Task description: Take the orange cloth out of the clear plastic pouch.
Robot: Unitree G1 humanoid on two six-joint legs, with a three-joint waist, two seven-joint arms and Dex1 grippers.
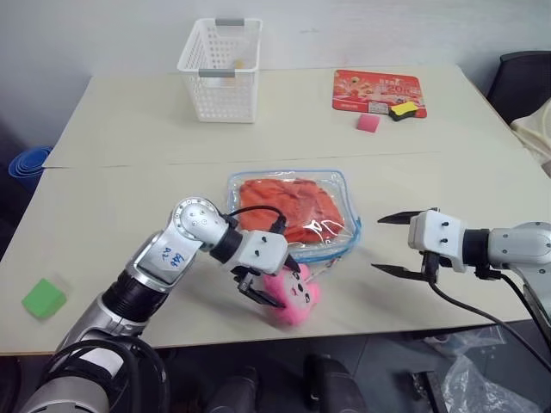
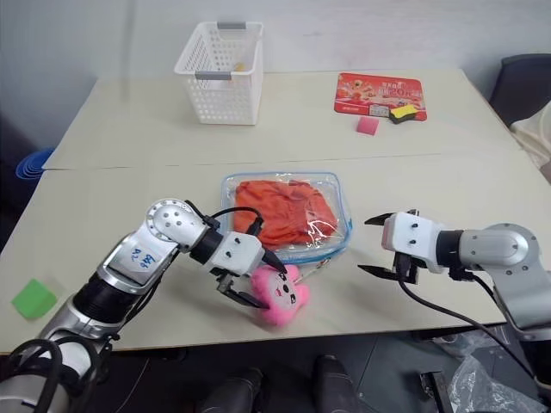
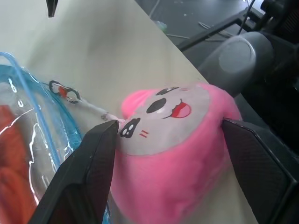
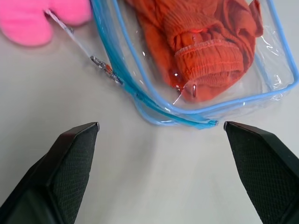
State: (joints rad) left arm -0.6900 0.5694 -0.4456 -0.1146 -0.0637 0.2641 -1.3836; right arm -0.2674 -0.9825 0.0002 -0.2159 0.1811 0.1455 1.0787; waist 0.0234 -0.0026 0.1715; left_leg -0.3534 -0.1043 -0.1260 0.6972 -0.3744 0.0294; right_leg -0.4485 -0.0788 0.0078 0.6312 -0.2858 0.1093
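Observation:
The clear plastic pouch (image 1: 337, 234) with blue edging lies flat mid-table, and the wrinkled orange cloth (image 1: 288, 206) is inside it. A thin cord runs from the pouch's zipper pull (image 4: 105, 67) to a small pink plush (image 1: 297, 301) near the table's front edge. My left gripper (image 1: 287, 286) is open, one finger on each side of the plush (image 3: 173, 154). My right gripper (image 1: 376, 243) hovers open to the right of the pouch, pointing at its corner (image 4: 205, 122), with nothing between its fingers.
A white lattice basket (image 1: 219, 69) stands at the back. A red card (image 1: 379, 90), a yellow-black object (image 1: 403, 110) and a pink block (image 1: 368, 122) lie at the back right. A green block (image 1: 43, 298) sits front left. A dark chair (image 1: 525, 82) stands beyond the right edge.

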